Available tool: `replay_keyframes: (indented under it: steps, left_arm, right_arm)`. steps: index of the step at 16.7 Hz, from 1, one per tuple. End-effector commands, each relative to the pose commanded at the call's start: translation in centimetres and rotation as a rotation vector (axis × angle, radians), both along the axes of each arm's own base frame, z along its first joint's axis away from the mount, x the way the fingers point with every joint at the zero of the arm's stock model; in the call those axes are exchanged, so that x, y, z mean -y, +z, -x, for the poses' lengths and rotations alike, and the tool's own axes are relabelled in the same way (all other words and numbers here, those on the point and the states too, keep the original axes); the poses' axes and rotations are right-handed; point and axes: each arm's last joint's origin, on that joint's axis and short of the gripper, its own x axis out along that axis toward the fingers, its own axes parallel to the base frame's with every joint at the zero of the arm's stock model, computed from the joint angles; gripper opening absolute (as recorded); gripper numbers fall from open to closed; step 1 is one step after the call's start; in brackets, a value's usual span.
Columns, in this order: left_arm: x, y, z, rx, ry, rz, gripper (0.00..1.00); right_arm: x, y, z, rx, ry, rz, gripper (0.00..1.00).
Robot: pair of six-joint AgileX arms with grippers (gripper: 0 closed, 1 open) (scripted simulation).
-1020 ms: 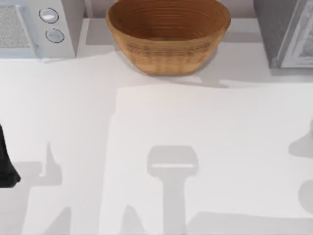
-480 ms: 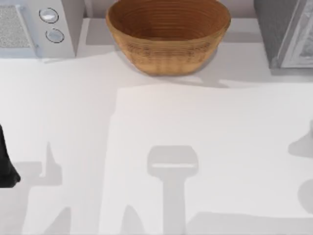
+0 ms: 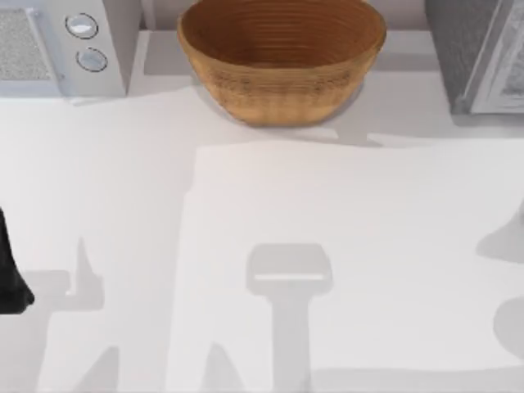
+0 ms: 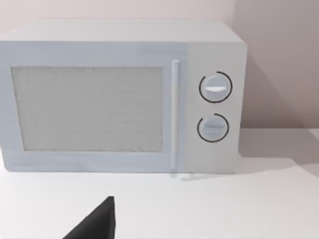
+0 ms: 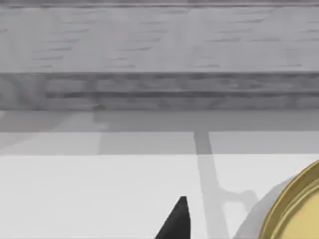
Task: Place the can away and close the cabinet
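The can shows its gold rim at about 4 o'clock in the right wrist view, near the right claw's fingertip. I cannot tell if either claw is open or closed. A crooked grab could tip the can, and it might roll away.

A gold-topped can sits on the white table before the grey cabinet.
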Motion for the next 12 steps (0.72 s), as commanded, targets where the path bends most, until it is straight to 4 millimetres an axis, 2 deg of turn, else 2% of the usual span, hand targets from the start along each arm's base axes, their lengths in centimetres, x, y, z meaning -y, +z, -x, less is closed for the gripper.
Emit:
replay_keyframes:
  steps: [6, 12]
  left_arm:
    - [0.0, 0.0, 0.0, 0.000, 0.000, 0.000, 1.00]
    - [0.0, 0.0, 0.0, 0.000, 0.000, 0.000, 1.00]
  right_arm:
    - [0.2, 4.9, -1.1, 0.004, 0.006, 0.000, 0.00]
    - [0.3, 8.9, -1.0, 0.000, 0.002, 0.001, 0.00]
